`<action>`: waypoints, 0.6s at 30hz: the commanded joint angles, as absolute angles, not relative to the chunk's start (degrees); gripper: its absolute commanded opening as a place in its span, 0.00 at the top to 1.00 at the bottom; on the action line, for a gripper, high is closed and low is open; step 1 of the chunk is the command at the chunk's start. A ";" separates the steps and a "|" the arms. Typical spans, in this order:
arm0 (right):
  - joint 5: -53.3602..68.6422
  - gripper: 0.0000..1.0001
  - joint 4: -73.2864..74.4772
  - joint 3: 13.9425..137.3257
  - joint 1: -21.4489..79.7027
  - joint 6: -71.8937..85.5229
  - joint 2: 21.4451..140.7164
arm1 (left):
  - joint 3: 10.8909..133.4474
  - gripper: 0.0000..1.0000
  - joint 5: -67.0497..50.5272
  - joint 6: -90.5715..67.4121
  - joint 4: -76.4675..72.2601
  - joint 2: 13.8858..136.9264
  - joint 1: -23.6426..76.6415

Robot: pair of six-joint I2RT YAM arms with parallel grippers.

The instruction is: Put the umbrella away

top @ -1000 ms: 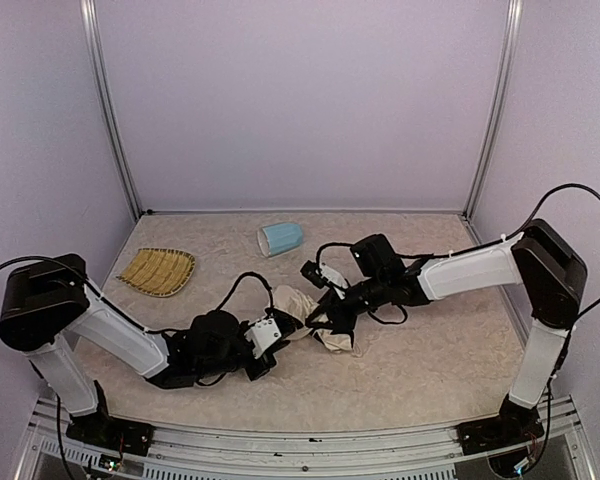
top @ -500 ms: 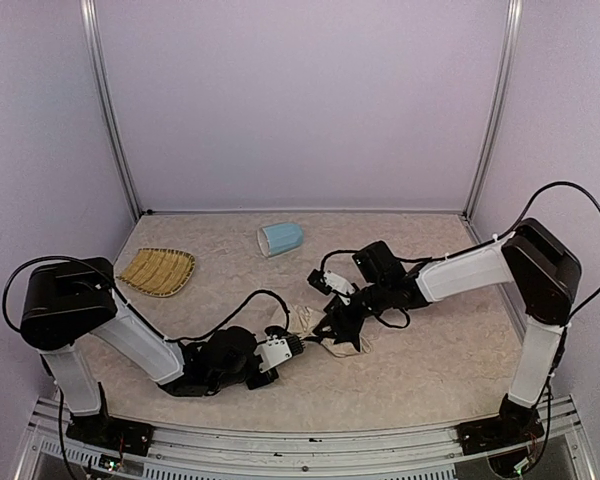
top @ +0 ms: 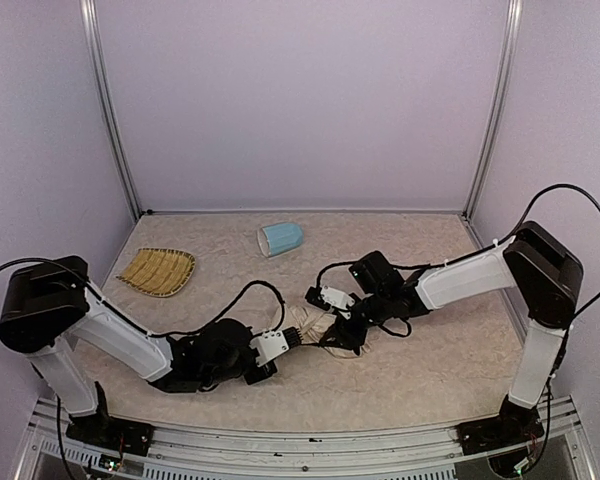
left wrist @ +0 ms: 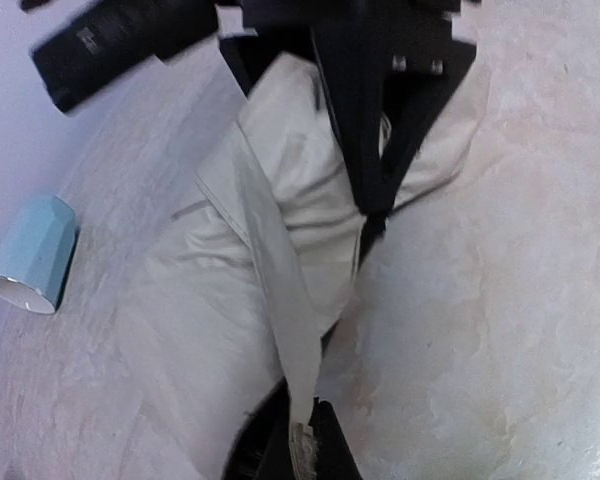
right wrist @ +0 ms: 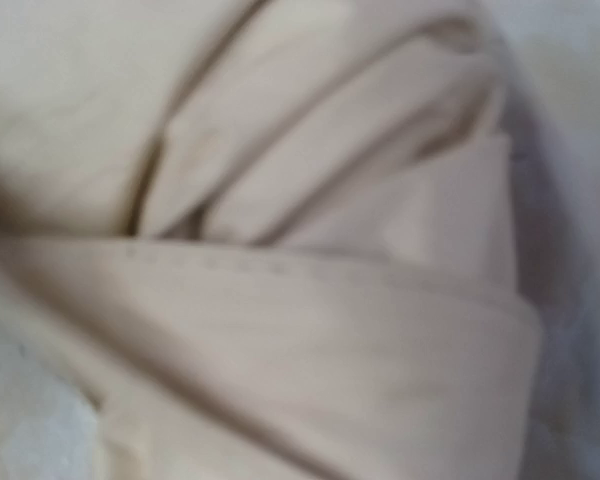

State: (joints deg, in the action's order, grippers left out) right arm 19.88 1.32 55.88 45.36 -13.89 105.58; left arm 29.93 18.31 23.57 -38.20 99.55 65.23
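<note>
The compact folding umbrella (top: 306, 320) of cream-beige fabric lay bundled on the marbled beige tabletop (top: 430, 370), a little on the near side of the middle, between the two arms. It was well apart from the lavender walls (top: 300, 100) that closed the table at the back and both sides. Bare tabletop stretched from it to the right-hand wall and toward the near rail.

The left gripper (top: 288, 338) was pressed together on a long fold of the umbrella (left wrist: 280, 200), the strip running down between its fingertips in the left wrist view (left wrist: 300, 445). The right gripper (top: 343, 335) pressed on the bundle from the far side; its fingers (left wrist: 360, 120) stood apart. Its own camera showed only blurred cream folds (right wrist: 280, 300).

The light-blue faceted mug (top: 280, 238) lay on its side near the back, its white mouth (left wrist: 20, 292) showing. The woven yellow straw tray (top: 157, 270) lay flat by the left wall.

Against a second earlier, the bundle looked tighter and the right gripper had come nearer and lower. The left shoulder had swung left again since half a second before. Mug and tray had not moved.
</note>
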 commanded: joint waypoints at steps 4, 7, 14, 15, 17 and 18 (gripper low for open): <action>16.35 0.64 3.93 54.96 45.08 -12.62 107.70 | 28.66 1.00 11.26 20.85 -34.49 84.60 63.11; 16.62 0.62 4.50 54.81 44.85 -12.05 108.33 | 26.62 1.00 11.11 19.18 -33.81 80.13 59.33; 18.24 0.58 4.34 54.04 44.91 -11.43 108.37 | 25.99 1.00 13.94 19.79 -34.82 85.17 56.07; 18.36 0.57 4.45 54.13 44.91 -11.37 108.24 | 27.44 1.00 15.29 19.80 -34.12 87.61 56.74; 18.63 0.55 4.61 54.25 44.91 -11.34 107.76 | 30.86 1.00 17.56 19.47 -30.86 92.32 57.91; 18.85 0.54 4.54 54.24 44.88 -11.27 107.49 | 32.72 1.00 18.40 19.37 -28.96 94.42 58.58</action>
State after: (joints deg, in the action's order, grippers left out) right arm 20.12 0.64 55.70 45.56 -12.34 106.19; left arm 27.18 14.50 19.97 -33.41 87.66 56.58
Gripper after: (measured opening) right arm 0.451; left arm 0.015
